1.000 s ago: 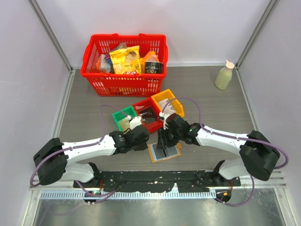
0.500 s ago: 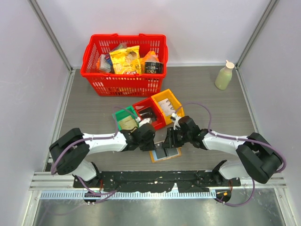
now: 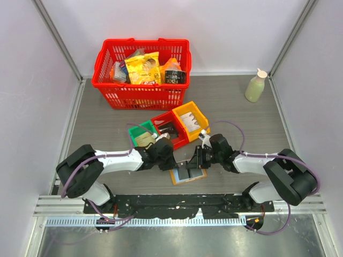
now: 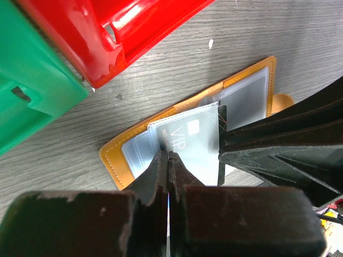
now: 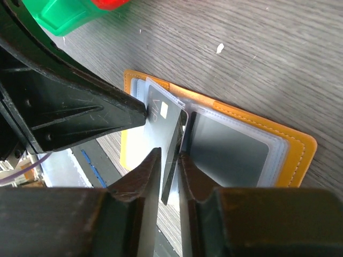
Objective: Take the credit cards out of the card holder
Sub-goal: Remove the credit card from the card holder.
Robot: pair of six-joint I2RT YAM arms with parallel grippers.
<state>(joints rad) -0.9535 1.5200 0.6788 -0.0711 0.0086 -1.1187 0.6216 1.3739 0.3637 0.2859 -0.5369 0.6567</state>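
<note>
The tan-orange card holder (image 3: pixel 188 174) lies open on the table, its clear sleeves up; it also shows in the left wrist view (image 4: pixel 114 160) and the right wrist view (image 5: pixel 298 144). A pale credit card (image 4: pixel 193 134) marked VIP stands partly out of a sleeve. My right gripper (image 5: pixel 170 158) is closing on the edge of this card (image 5: pixel 161 120). My left gripper (image 4: pixel 169 155) is shut, its tips against the sleeve page at the card's left edge. In the top view the left gripper (image 3: pixel 174 162) and right gripper (image 3: pixel 196 161) meet over the holder. Other cards show through the sleeves.
A green bin (image 3: pixel 140 137), a red bin (image 3: pixel 169 130) and a yellow-orange bin (image 3: pixel 191 119) stand just behind the holder. A red basket (image 3: pixel 140 96) of groceries is at the back. A pale bottle (image 3: pixel 255 85) stands at the back right.
Both grippers have come lower and nearer over the holder. The right gripper has turned, and more of the yellow-orange bin now shows.
</note>
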